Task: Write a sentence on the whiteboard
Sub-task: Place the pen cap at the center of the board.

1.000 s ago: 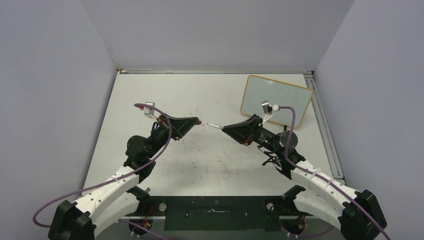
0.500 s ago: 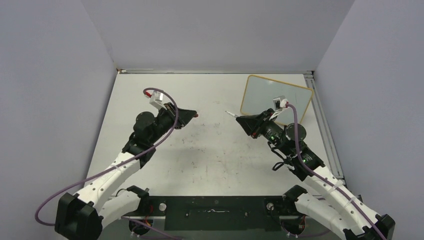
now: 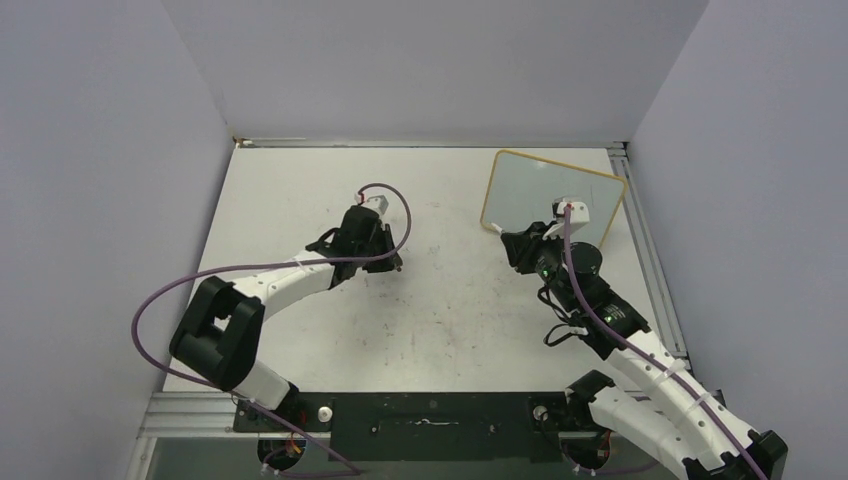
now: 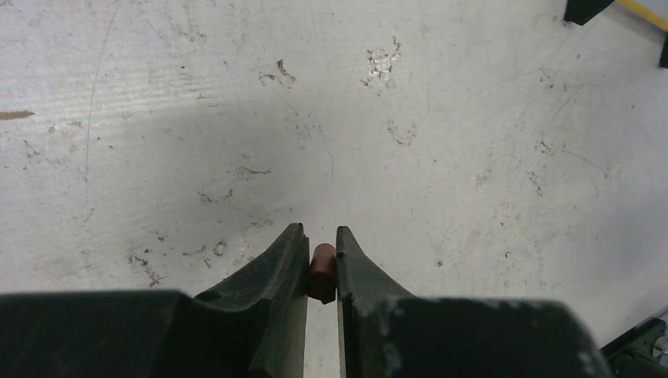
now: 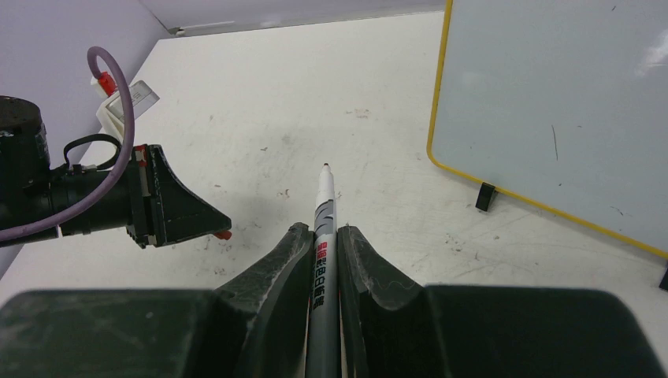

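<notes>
Right tool (image 5: 323, 230) tight around marker (image 5: 324, 197), tip out toward left tool (image 4: 320, 230), itself tight around red cap (image 4: 321, 272).

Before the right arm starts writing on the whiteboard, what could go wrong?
The whiteboard only stands on small black feet; pen pressure might push or tip it. The marker lies lengthwise between the right jaws, so it may slide back when its tip presses. The red cap sits near the tips of the left jaws and could drop.

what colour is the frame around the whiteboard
Yellow. The frame shows best in the right wrist view.
</notes>
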Available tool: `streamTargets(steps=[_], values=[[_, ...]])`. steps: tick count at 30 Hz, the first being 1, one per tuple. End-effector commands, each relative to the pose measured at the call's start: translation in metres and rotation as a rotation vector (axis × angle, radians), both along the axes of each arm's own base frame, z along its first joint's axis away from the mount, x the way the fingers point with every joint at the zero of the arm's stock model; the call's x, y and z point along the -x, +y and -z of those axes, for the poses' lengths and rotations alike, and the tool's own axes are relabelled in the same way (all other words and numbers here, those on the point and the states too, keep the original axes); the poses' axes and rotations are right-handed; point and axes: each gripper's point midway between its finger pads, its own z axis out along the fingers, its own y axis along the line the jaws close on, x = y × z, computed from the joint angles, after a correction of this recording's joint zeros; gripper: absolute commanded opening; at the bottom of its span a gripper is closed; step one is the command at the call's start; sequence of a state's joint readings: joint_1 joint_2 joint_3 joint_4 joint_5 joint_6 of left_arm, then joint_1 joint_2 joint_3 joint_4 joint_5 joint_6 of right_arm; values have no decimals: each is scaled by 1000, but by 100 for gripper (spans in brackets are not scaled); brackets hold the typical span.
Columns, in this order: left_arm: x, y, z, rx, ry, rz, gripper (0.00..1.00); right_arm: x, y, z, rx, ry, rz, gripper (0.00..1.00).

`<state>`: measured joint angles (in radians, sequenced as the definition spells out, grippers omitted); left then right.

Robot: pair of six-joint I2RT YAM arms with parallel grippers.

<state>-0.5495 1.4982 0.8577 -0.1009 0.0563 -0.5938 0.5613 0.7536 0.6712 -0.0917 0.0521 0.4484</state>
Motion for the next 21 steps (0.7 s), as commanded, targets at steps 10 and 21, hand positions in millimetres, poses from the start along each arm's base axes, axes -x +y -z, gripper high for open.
streamTargets(steps=[10,21], values=[[-24,-4,38,-89,76,15,5,-14,-25,12,-1,10,95,5],[-22,10,61,-159,85,-14,30,-11,-37,0,-26,-22,150,5]])
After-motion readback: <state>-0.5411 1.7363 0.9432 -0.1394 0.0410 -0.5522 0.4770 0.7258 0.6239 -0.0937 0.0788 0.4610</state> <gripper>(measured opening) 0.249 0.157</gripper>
